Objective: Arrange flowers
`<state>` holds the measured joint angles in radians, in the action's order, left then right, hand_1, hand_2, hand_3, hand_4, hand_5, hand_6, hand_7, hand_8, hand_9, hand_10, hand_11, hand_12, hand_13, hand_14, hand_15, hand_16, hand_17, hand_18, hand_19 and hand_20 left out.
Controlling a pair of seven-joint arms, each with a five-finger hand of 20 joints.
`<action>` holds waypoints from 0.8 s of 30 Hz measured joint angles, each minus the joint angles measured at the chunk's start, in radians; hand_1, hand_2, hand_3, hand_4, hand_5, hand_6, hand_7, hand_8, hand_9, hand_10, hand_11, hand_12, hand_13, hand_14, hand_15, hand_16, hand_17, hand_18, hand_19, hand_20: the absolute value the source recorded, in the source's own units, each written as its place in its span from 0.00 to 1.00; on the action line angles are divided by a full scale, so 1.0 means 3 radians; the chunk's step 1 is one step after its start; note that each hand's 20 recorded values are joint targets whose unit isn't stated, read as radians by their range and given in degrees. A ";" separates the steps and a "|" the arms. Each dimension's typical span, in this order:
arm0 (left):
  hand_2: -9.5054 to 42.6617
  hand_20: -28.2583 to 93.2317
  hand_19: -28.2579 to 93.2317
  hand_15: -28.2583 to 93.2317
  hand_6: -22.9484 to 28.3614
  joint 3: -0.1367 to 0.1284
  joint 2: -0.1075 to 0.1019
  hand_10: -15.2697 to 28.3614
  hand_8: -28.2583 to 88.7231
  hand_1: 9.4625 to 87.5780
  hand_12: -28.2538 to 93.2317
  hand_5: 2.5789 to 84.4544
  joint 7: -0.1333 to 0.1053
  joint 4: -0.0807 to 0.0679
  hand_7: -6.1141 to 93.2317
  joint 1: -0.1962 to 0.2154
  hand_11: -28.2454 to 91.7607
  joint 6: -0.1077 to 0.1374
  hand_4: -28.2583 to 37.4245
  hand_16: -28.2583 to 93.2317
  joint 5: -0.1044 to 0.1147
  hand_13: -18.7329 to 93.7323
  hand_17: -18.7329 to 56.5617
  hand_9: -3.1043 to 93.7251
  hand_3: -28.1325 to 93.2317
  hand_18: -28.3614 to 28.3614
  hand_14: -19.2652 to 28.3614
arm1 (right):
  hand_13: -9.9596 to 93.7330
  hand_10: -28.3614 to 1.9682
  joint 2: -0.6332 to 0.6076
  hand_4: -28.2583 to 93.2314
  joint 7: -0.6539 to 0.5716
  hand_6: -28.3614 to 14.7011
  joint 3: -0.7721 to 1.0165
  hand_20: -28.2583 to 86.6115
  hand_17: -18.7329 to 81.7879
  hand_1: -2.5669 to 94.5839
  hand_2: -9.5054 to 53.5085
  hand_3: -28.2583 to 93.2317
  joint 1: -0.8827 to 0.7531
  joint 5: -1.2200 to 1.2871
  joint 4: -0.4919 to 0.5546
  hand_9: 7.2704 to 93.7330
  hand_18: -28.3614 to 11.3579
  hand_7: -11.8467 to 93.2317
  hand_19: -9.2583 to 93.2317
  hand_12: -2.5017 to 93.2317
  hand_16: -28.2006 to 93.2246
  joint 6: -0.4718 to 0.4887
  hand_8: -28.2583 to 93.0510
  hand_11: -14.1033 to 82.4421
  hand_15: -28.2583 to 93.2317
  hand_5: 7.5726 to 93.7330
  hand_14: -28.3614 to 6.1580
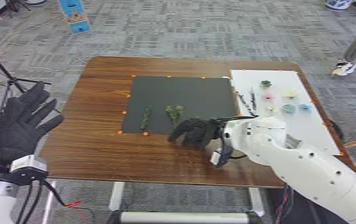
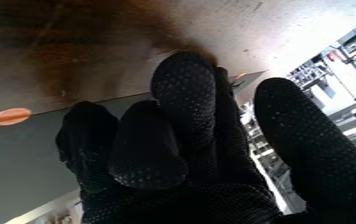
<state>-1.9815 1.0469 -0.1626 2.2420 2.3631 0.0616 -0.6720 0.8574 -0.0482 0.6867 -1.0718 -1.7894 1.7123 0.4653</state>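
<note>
In the head view, the right hand is hovering or resting at the near edge of the black mat, its fingers pointing down toward the mat edge and the table; contact with either surface is not determinable. In the right wrist view, this hand is presenting a partly open, relaxed posture: the fingers are lying close together with a slight bend, the thumb is standing apart from them, and nothing is appearing in its grasp. The left hand is holding a raised position beside the left side of the table, open, with fingers extended and spread, and is gripping nothing. On the mat, a slender green stem is lying lengthwise toward the left side, and a bushier green sprig is lying to its right, just beyond the right hand. The white board is lying to the right of the mat and is carrying dark stems along its left side. To the right of these, a dark green flower head, a pink one, a pale yellow one, a teal one and a blue one are sitting apart. Orange markers are lining the mat's border.
</note>
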 measured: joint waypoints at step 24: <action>0.06 0.28 0.56 0.30 0.49 0.0002 0.0008 0.55 0.17 0.23 0.39 0.26 0.0007 -0.0001 0.21 -0.0003 0.31 0.0006 0.00 0.30 0.0002 0.29 0.07 0.21 0.67 0.95 0.66 | 0.84 0.51 -0.0105 0.09 0.0011 0.59 -0.0032 0.87 0.67 0.23 0.19 0.91 0.0092 0.0007 -0.0003 0.85 0.12 0.22 1.00 0.40 0.55 0.0009 0.15 0.70 0.90 0.46 0.56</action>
<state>-1.9810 1.0493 -0.1606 2.2419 2.3623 0.0636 -0.6715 0.8261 -0.0450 0.6772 -1.0442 -1.7872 1.7115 0.4680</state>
